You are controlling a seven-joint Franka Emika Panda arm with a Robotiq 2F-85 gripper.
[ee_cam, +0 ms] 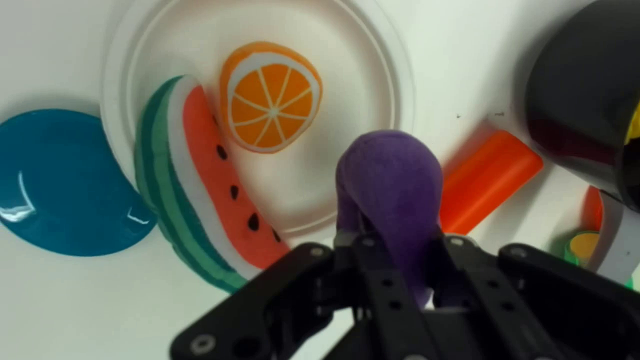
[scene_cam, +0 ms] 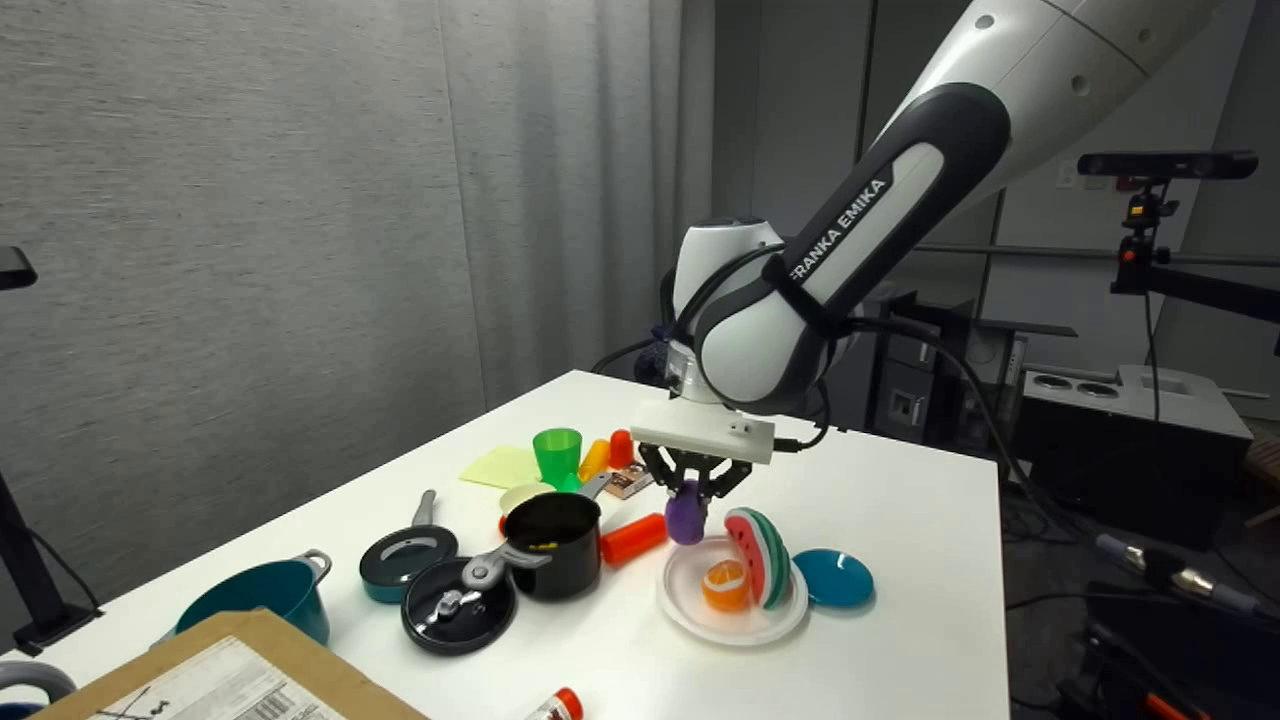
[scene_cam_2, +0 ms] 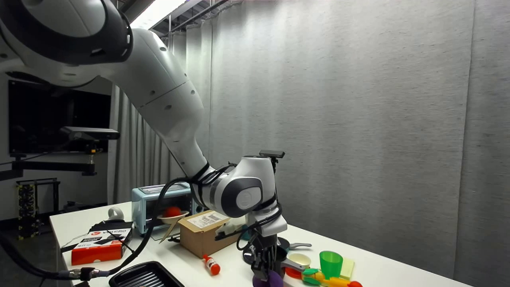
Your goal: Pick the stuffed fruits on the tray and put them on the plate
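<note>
My gripper (scene_cam: 693, 490) is shut on a purple stuffed fruit (ee_cam: 392, 175), which hangs down from between the fingers. In the wrist view the fruit overlaps the edge of the white plate (ee_cam: 402, 75); whether it touches cannot be told. The same purple fruit (scene_cam_2: 269, 280) is cut off at the bottom of an exterior view. On the plate lie a stuffed orange (ee_cam: 272, 100) and a stuffed watermelon slice (ee_cam: 200, 175), the slice reaching over the rim. A black ridged tray (scene_cam_2: 129, 272) is partly visible at the bottom of an exterior view.
A blue dish (scene_cam: 838, 578) sits beside the plate. On its opposite side are a red-orange cylinder (scene_cam: 635, 539) and a black pot (scene_cam: 570, 560) with a handle. Farther off stand a green cup (scene_cam: 558, 455), a black lid (scene_cam: 455, 620), and a cardboard box (scene_cam_2: 205, 237).
</note>
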